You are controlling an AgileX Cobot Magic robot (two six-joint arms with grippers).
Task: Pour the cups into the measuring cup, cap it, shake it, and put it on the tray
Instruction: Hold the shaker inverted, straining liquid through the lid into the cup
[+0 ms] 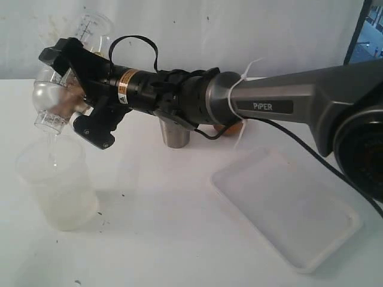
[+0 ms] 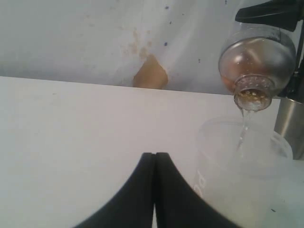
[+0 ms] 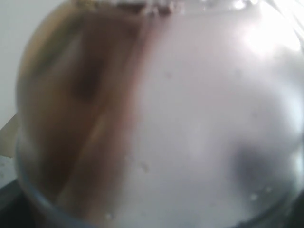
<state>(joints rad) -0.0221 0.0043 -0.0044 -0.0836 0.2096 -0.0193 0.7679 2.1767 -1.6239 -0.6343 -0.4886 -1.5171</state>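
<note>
measuring cup (image 1: pixel 91 28) tilted, clamped in right hand (image 1: pixel 72 92) over frosted cup (image 1: pixel 57 191); left hand (image 2: pixel 154 156) closed.

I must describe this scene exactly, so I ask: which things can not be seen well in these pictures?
- Wooden cup: exterior view, almost all hidden behind the right arm.
- Steel tumbler: exterior view, top hidden by that arm; left wrist view, cut by the edge.
- Measuring cup: right wrist view, blurred, too close; level unreadable.

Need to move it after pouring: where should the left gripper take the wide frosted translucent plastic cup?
Probably its side wall, mid-height, from the left. The frosted plastic cup stands upright and open-topped, with the tilted clear measuring cup over its mouth.
</note>
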